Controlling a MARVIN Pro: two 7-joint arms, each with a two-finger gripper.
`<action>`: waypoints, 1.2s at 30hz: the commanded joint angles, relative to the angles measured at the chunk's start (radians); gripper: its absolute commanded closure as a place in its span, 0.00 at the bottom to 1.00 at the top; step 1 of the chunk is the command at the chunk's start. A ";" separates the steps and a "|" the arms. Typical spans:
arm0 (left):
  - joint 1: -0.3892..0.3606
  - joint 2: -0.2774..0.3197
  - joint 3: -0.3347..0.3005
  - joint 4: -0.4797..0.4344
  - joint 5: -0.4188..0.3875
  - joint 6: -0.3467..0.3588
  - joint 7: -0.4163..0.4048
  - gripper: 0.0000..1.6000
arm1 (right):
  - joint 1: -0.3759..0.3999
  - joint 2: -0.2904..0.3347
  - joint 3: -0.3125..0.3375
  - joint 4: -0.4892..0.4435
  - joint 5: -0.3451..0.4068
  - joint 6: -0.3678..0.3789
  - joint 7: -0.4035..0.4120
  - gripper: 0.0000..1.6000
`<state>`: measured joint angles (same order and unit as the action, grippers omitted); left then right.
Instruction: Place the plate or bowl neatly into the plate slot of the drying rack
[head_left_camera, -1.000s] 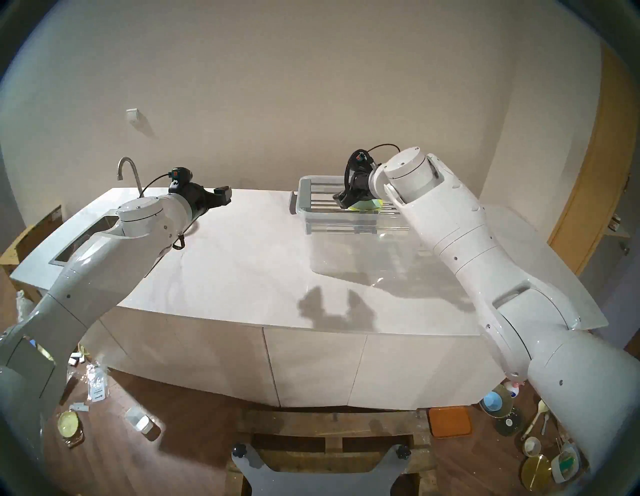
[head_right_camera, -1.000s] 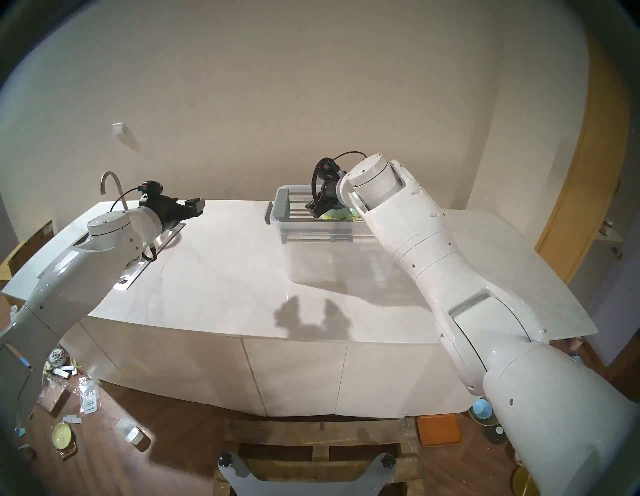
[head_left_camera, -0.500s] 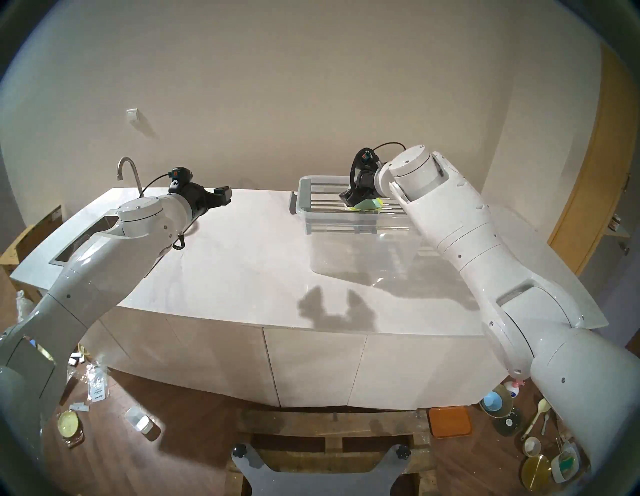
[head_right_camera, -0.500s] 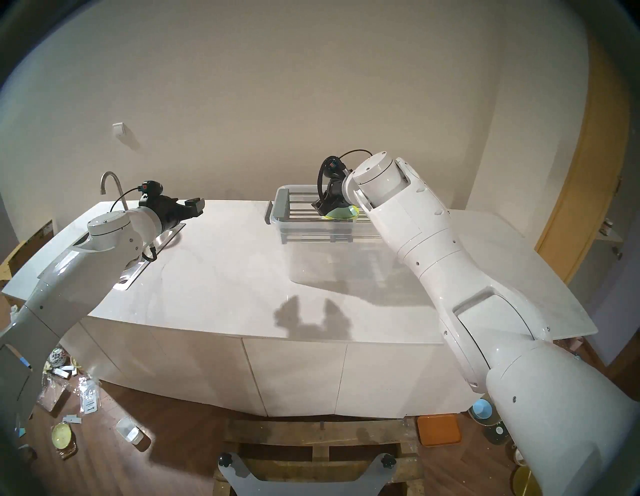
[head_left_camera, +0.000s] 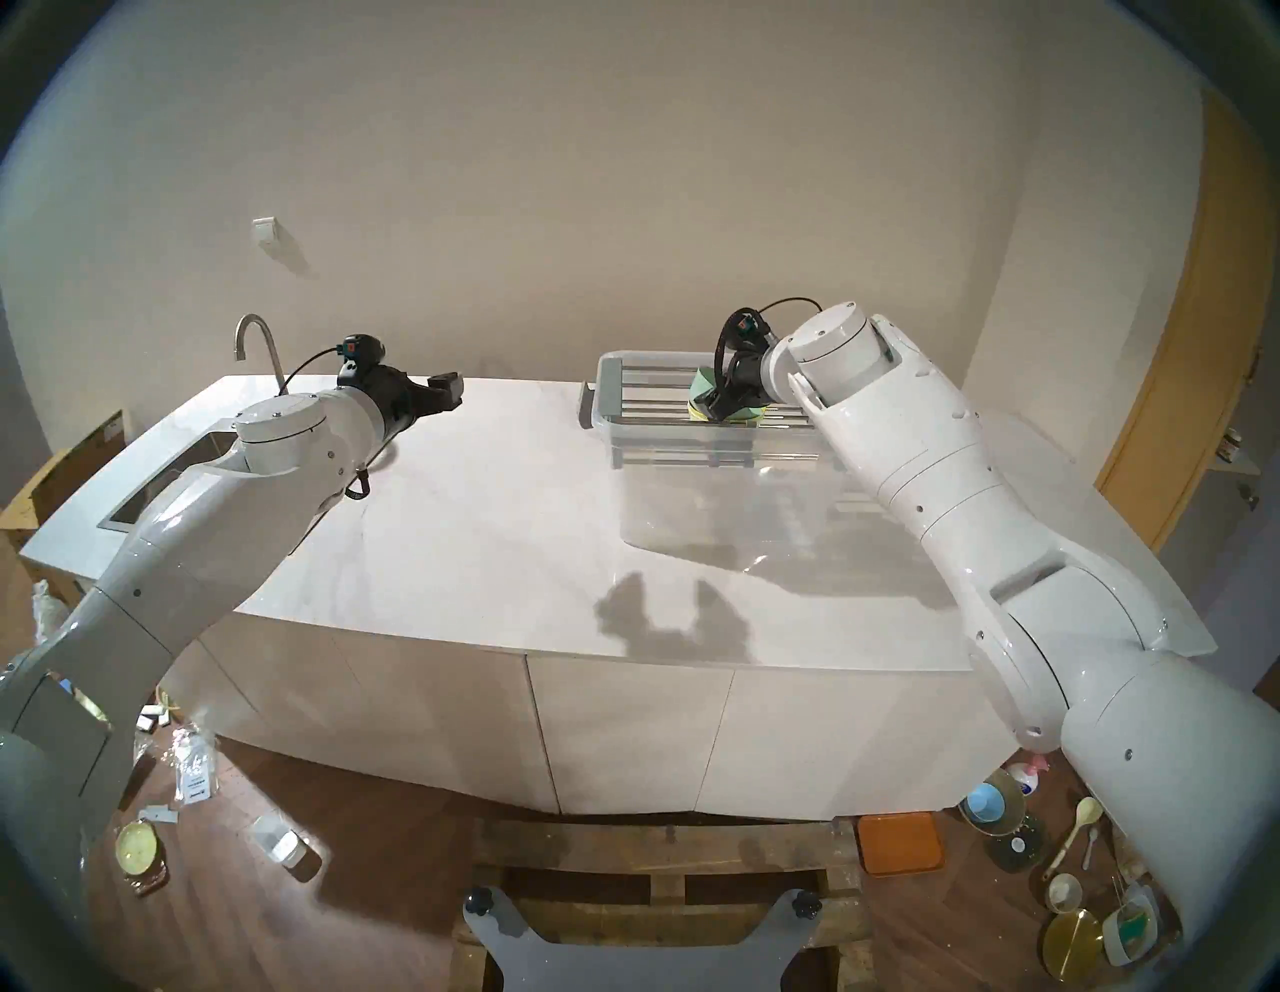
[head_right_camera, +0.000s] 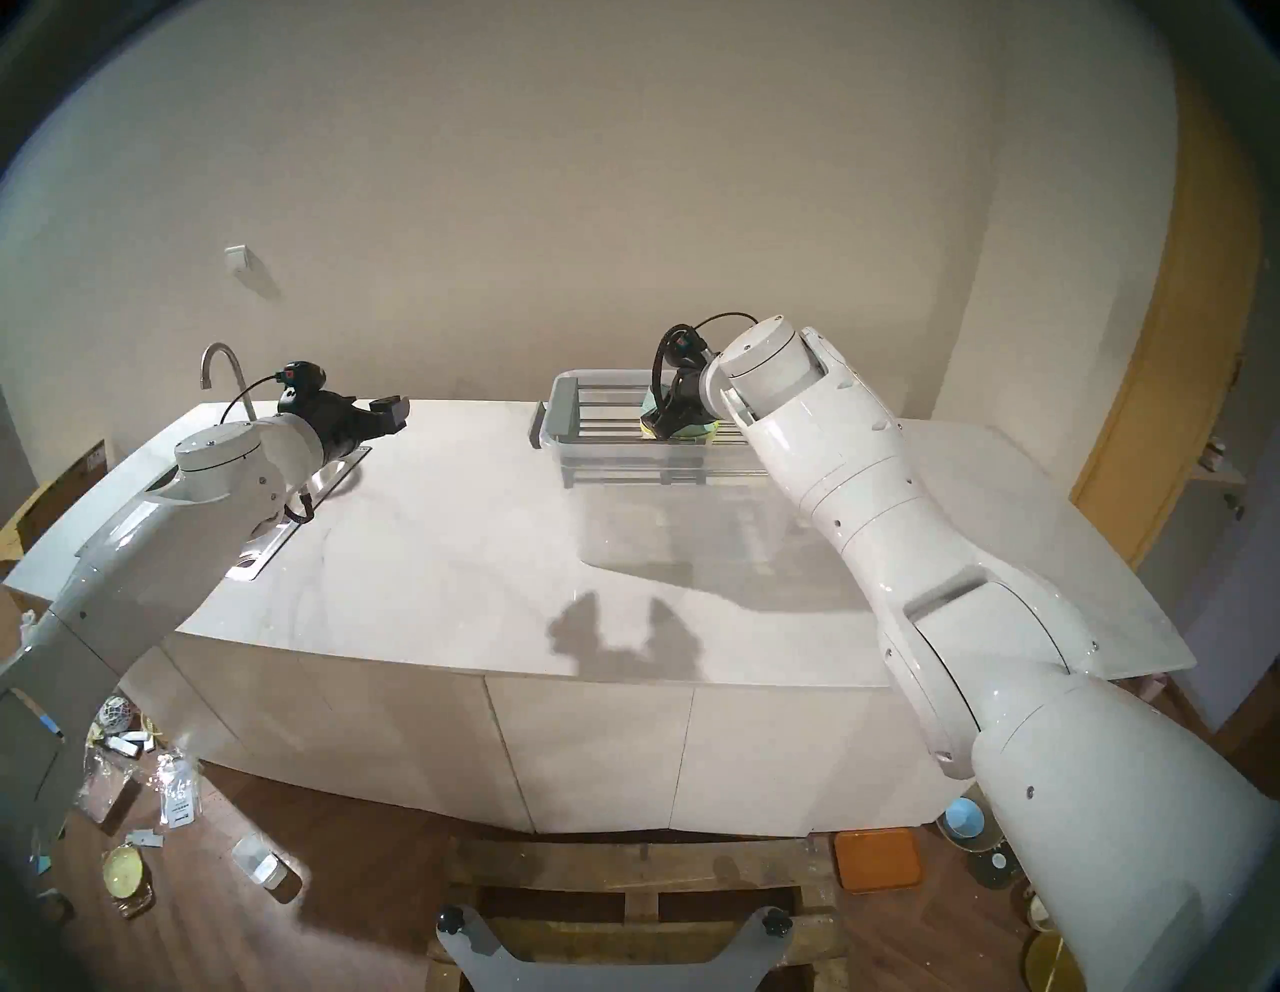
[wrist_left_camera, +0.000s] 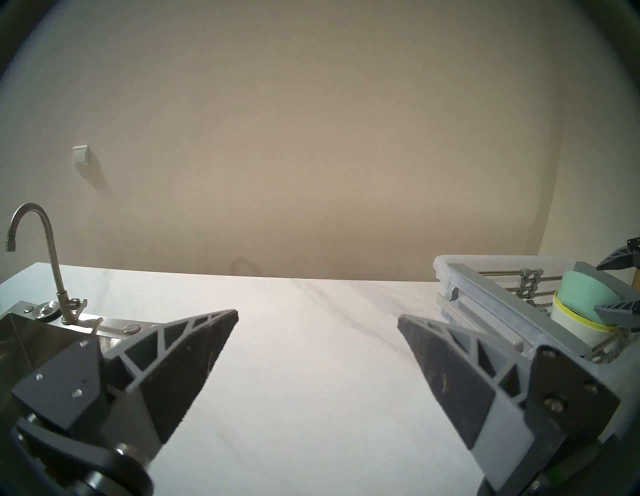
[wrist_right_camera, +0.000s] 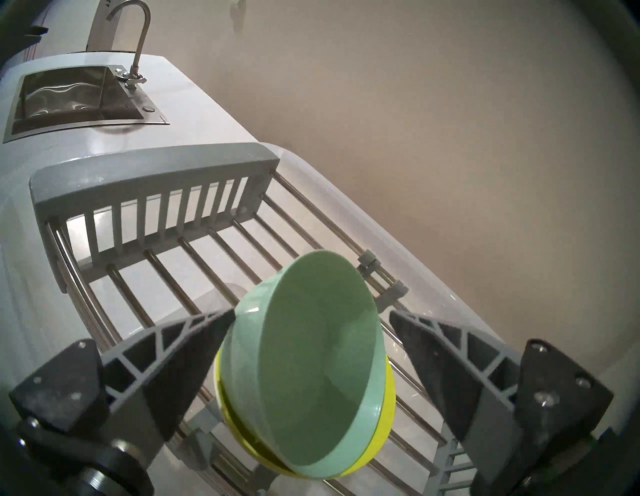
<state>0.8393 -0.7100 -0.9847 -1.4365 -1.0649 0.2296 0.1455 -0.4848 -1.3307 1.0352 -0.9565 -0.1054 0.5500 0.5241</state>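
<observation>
On the drying rack (wrist_right_camera: 152, 166), we see a smooth round green bowl (wrist_right_camera: 311, 360) tipped on its side and tucked into a yellow bowl (wrist_right_camera: 381, 429). Both lean on the plate slot (wrist_right_camera: 194, 263), a bed of long shiny steel rods. Our right gripper (wrist_right_camera: 308, 322) has its ribbed grey fingers spread on either side of the green bowl. One tip sits right at the rim, and the other stands apart. Our left gripper (wrist_left_camera: 317, 317) hangs wide open over the white stone counter (wrist_left_camera: 294, 363), holding nothing. Our right wrist view shows the rack's slatted grey end. Our head view shows the clear tub (head_left_camera: 692, 485) under the rack.
</observation>
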 joint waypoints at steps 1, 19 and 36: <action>-0.032 0.002 -0.019 -0.015 -0.001 -0.008 -0.008 0.00 | 0.038 -0.003 0.012 -0.013 0.004 -0.019 0.004 0.53; -0.032 0.002 -0.019 -0.016 -0.001 -0.008 -0.007 0.00 | 0.061 -0.015 0.009 0.036 0.002 -0.047 0.023 0.65; -0.032 0.002 -0.019 -0.016 -0.001 -0.008 -0.007 0.00 | 0.072 0.016 0.008 -0.015 -0.010 -0.034 0.034 1.00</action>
<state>0.8393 -0.7100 -0.9847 -1.4365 -1.0649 0.2296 0.1457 -0.4490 -1.3253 1.0356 -0.9244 -0.1122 0.5213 0.5548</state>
